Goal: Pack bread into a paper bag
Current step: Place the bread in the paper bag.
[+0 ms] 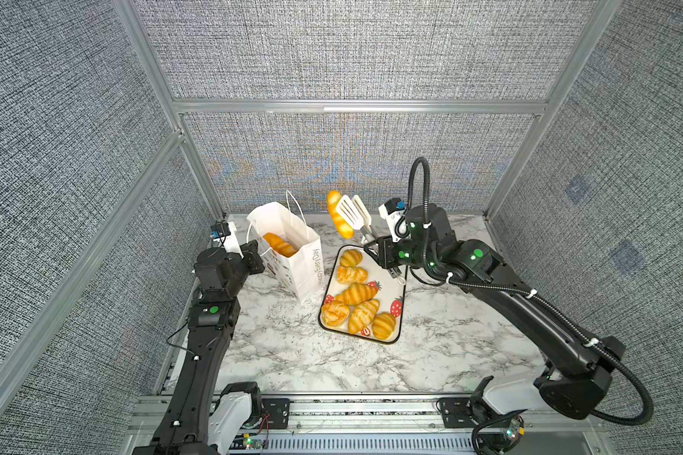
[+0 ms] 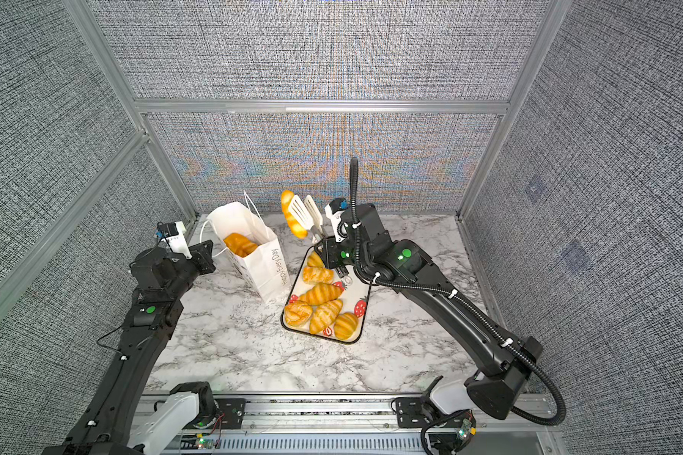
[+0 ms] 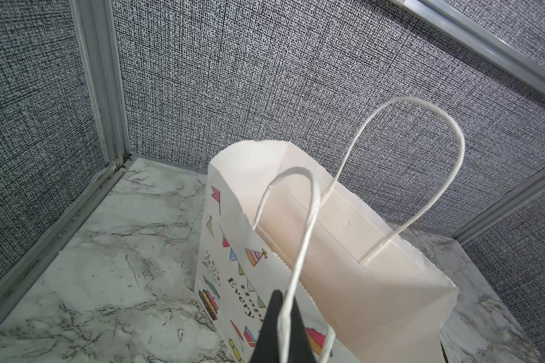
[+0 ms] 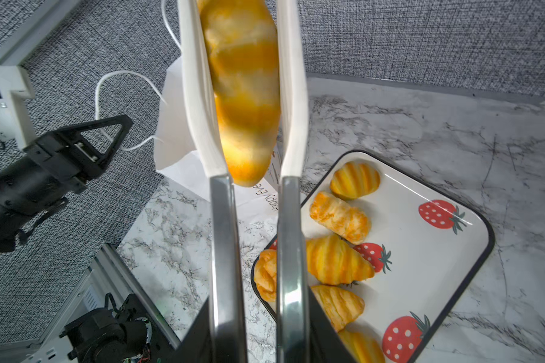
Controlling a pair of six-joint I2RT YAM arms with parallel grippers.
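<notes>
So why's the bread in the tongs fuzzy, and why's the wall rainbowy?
Right wrist view: the long loaf is very close to the lens, so it blurs; the tray looks sharp. Both top views: the woven back wall shows colour ripples.

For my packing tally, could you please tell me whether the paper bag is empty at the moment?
No: in a top view a golden pastry lies inside the open paper bag.

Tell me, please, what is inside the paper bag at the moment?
In both top views one golden striped pastry lies inside the paper bag. The bag's walls cover its depths, so anything beneath that pastry cannot be seen.
</notes>
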